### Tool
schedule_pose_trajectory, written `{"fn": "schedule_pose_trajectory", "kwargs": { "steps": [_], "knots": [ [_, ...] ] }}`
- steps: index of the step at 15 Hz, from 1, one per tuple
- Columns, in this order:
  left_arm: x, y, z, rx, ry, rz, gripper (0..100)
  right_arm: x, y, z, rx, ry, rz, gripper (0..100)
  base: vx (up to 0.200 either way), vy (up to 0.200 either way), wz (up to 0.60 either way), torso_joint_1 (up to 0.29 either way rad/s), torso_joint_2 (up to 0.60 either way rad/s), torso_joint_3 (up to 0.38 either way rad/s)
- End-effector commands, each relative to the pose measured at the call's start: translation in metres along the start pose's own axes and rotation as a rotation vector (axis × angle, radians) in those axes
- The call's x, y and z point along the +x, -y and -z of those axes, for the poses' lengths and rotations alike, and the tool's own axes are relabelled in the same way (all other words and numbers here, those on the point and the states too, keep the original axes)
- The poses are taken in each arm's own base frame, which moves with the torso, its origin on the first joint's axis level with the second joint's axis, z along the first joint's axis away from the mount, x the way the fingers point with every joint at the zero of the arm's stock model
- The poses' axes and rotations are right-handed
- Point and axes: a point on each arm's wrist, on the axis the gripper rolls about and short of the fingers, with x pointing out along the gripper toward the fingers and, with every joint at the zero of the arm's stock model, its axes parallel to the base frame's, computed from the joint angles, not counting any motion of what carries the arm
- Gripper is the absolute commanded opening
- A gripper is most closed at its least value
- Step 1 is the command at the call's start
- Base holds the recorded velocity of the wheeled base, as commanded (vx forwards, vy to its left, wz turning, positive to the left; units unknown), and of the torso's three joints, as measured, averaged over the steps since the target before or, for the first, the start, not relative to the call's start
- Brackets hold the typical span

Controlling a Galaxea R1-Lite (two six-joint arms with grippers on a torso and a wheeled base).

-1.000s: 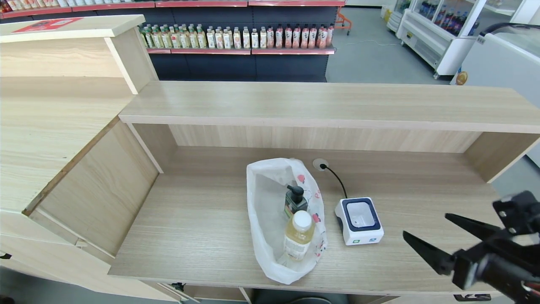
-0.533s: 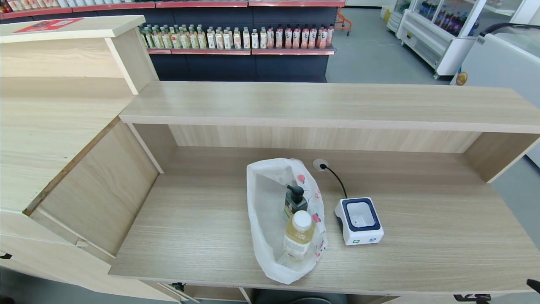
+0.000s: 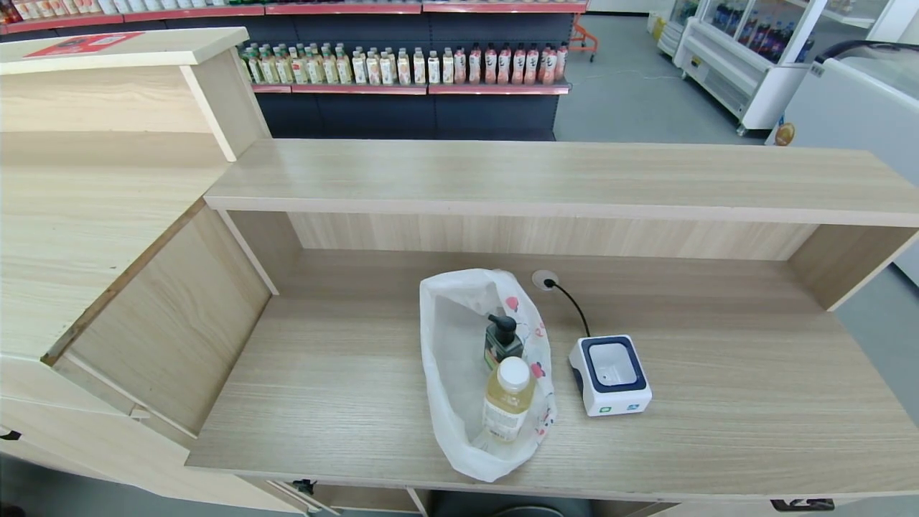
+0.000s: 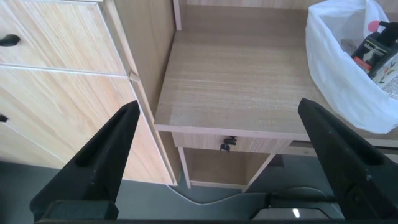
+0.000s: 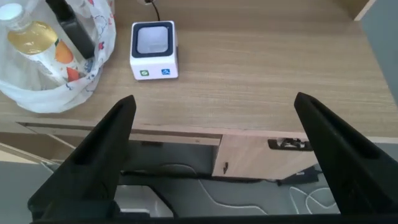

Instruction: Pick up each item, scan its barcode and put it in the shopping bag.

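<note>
A white shopping bag [image 3: 449, 359] with red prints lies open on the wooden counter [image 3: 754, 402]. Inside it stand a dark pump bottle [image 3: 502, 341] and a yellow drink bottle [image 3: 508, 399] with a white cap. The white barcode scanner [image 3: 610, 375] sits just right of the bag, its cable running to a hole in the counter. My left gripper [image 4: 221, 158] hangs open above counter-top height, left of the bag [image 4: 345, 74]. My right gripper [image 5: 214, 158] is open too, above counter-top height in front of the counter, near the scanner [image 5: 154, 50] and the bag [image 5: 46, 84].
A raised wooden ledge [image 3: 560, 179] runs along the back of the counter, and a taller cabinet [image 3: 93, 179] closes the left side. Drawers [image 4: 56, 74] sit below the counter at the left. Shelves of bottles [image 3: 402, 64] and freezers [image 3: 747, 50] stand far behind.
My right gripper, open over the counter's right front corner a second ago, has moved out of the head view. The bag, bottles and scanner have stayed put.
</note>
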Motion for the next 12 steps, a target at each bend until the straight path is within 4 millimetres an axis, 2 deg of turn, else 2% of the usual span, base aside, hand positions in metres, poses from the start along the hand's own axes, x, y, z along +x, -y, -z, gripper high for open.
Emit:
{"fn": "schedule_pose_trajectory", "kwargs": {
  "steps": [1,12],
  "knots": [
    [0.0000,0.0000,0.0001,0.000,0.000,0.000,100,-0.0032,-0.0002,0.0017,0.003,0.038,0.007,100,0.000,0.000,0.00,0.000,0.00,0.000],
    [0.0000,0.0000,0.0001,0.000,0.000,0.000,100,-0.0032,-0.0002,0.0017,0.026,0.038,0.006,100,0.000,0.000,0.00,0.000,0.00,0.000]
  ]
}}
